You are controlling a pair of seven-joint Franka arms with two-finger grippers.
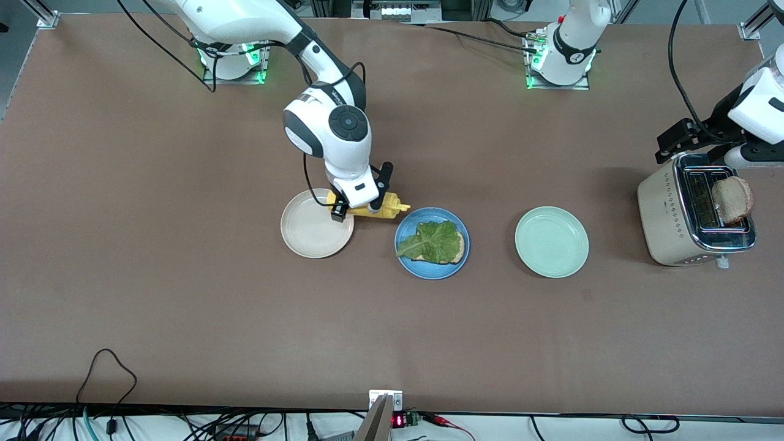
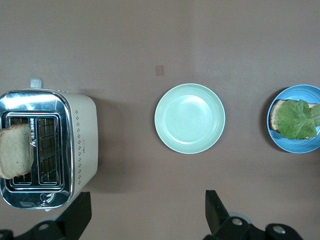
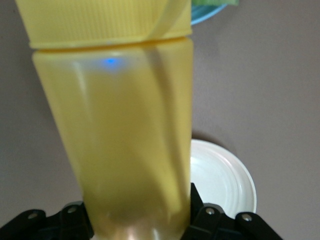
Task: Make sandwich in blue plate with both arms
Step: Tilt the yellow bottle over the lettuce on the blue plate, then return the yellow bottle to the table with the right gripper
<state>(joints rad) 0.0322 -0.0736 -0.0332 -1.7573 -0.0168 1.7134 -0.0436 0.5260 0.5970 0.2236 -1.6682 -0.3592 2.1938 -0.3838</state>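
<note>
Your right gripper (image 1: 358,208) is clamping its fingers on the yellow bottle (image 1: 383,207), lying tilted between the cream plate (image 1: 306,236) and the blue plate (image 1: 405,236); your left gripper (image 2: 145,215) is waiting above the tabletop (image 1: 184,306) near the toaster (image 1: 664,214), fingers spread and empty.

Three plates (image 1: 316,237), two bread slices (image 1: 733,199), one lettuce leaf (image 1: 432,241), one toaster (image 1: 667,214), one yellow bottle (image 1: 380,207)

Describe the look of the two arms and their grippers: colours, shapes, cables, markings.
Both arms are glossy white with rounded joints and dark bands. The right arm has a round black cap on its wrist joint and black cables looping alongside; its base glows green. The left arm stands on a green-lit base too, black cable trailing. The right gripper and left gripper are small, black and two-fingered.
</note>
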